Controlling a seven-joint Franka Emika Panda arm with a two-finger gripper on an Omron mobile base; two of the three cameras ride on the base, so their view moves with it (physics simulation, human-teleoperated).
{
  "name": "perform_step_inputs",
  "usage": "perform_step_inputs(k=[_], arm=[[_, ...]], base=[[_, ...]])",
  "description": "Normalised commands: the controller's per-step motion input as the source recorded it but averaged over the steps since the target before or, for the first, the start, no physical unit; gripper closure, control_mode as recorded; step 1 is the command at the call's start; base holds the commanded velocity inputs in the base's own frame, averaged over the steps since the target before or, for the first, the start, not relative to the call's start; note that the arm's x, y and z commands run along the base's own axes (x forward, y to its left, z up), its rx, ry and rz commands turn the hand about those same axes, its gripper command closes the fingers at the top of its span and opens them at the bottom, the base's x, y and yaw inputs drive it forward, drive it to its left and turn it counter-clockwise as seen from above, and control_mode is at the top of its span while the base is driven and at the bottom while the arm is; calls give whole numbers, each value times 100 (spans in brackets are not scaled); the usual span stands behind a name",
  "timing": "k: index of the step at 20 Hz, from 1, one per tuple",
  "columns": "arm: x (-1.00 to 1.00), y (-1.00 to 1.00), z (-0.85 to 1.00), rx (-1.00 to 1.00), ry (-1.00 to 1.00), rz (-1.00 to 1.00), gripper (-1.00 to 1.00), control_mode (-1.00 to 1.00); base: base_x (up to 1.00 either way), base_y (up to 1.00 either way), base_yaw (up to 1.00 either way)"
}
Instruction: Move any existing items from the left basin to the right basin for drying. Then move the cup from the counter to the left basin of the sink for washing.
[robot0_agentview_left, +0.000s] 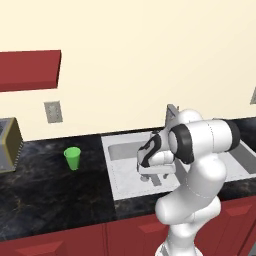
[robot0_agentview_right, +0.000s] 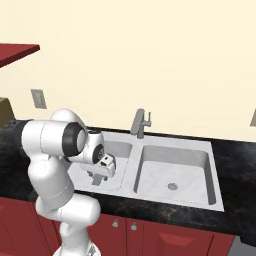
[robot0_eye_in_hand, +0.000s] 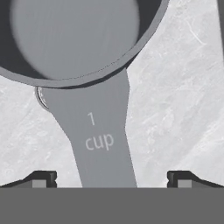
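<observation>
The grey measuring cup (robot0_eye_in_hand: 74, 35) lies on the floor of the left basin (robot0_agentview_left: 124, 150), and its flat handle (robot0_eye_in_hand: 103, 135), marked "1 cup", points toward the hand. My gripper (robot0_eye_in_hand: 111, 179) is open, low inside this basin, with one fingertip (robot0_eye_in_hand: 41, 178) on each side of the handle and a clear gap on both sides. From the base views the hand (robot0_agentview_left: 152, 170) (robot0_agentview_right: 99, 172) reaches down into the left basin (robot0_agentview_right: 120, 150). The green cup (robot0_agentview_left: 73, 158) stands upright on the black counter (robot0_agentview_left: 50, 190), left of the sink. The right basin (robot0_agentview_right: 175, 170) holds nothing.
The grey faucet (robot0_agentview_right: 140, 123) rises at the middle of the sink's back edge, just behind the hand. A boxy appliance (robot0_agentview_left: 7, 145) sits at the counter's far left. The drain (robot0_eye_in_hand: 39, 97) peeks out beside the measuring cup's rim.
</observation>
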Motion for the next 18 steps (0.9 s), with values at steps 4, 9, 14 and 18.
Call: perform_step_inputs(k=[4,9,14,18], arm=[[4,0,-6,0,0,0,-100,-100],[2,2,-11,0,0,0,-100,-100],[8,8,-13,0,0,0,-100,-100],[9,7,-14,0,0,0,-100,-100]], base=[[0,0,0],[0,0,0],[0,0,0],[0,0,0]])
